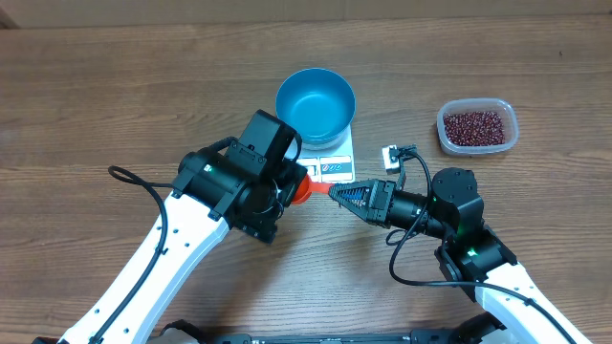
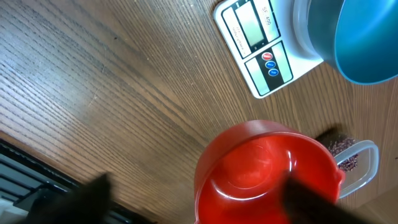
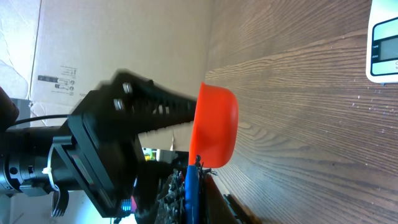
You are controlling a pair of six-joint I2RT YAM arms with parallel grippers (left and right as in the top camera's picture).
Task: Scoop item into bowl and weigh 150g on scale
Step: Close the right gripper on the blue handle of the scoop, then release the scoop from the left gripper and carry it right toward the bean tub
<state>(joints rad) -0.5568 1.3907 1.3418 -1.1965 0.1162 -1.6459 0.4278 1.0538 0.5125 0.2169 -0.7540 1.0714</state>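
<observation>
Mostly hidden under the round bright blue bowl [image 1: 316, 100] from overhead: the flat white rectangular digital scale [image 1: 332, 168], bare only at its front panel. No digits legible on its display in any view. Largely covered by the black wrist of the left arm [image 1: 251, 177]: the orange-red plastic scoop [image 1: 304, 185], handle in sight. Too small to tell apart singly: the maroon heap of small beans [image 1: 475, 127] in the clear rectangular plastic tub [image 1: 441, 134].

In the left wrist view, blurred to dark smears: the left gripper's fingers [image 2: 93, 193]. Cut by the bottom edge there, the scoop; by the top and right edges, the bowl; half behind the scoop, the tub.

In the right wrist view, sliced by the right edge: the scale.
</observation>
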